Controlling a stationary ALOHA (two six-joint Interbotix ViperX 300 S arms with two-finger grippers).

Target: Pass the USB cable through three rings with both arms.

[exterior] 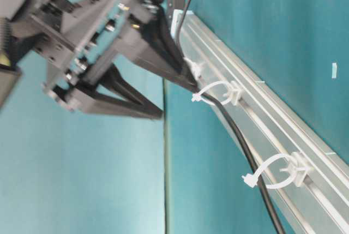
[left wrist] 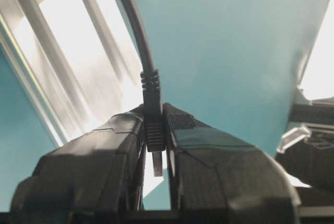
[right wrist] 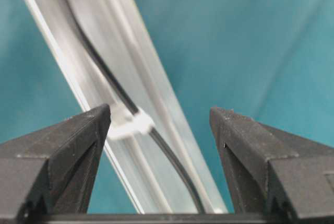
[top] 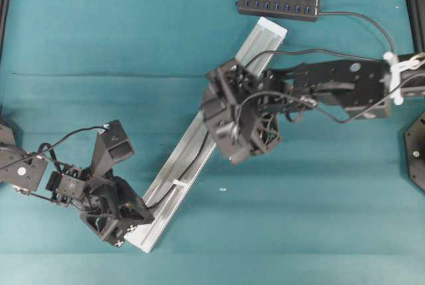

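Left wrist view shows your left gripper (left wrist: 155, 145) pinching the USB cable (left wrist: 136, 31) plug; right gripper (right wrist: 159, 125) gapes empty. Pulling hard could probably snag a ring (right wrist: 128, 124).

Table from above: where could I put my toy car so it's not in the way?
Bare cloth below the right pincer, and top left, between hub and left pincer. Crowded: along the rail and around both arms.
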